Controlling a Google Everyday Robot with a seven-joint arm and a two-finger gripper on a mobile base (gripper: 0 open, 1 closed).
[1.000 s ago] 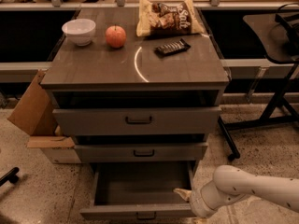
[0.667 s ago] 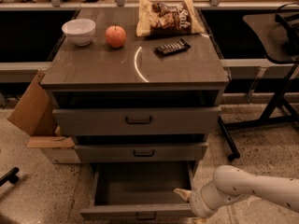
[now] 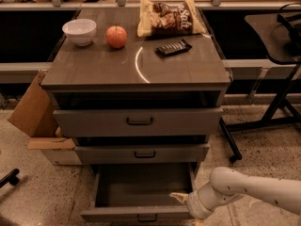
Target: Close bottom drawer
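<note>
The cabinet has three drawers, stacked. The bottom drawer (image 3: 117, 214), lowest of the three, is pulled far out toward the camera, so its bare inside floor shows, and one small dark handle (image 3: 147, 217) sits at the middle of its front panel. The middle drawer (image 3: 103, 154) and the top drawer (image 3: 94, 122) each stand out only a little, with a dark gap above each front.

The single white arm (image 3: 254, 189) comes in from the lower right. Its tool (image 3: 181, 199) sits at the right front corner of the bottom drawer, just inside or against the right side wall near the front panel. The tool is open.

On the bench (image 3: 188, 69), the cabinet's top, lie four things: one white bowl (image 3: 80, 31) at the back left, one red apple (image 3: 116, 36) just beside it, one snack bag (image 3: 171, 17) at the back right, and one dark flat item (image 3: 173, 47), possibly a wrapped bar, in front of the bag.

One cardboard box (image 3: 33, 112) leans against the cabinet's left side. One black stand (image 3: 277, 121) is on the floor to the right.
</note>
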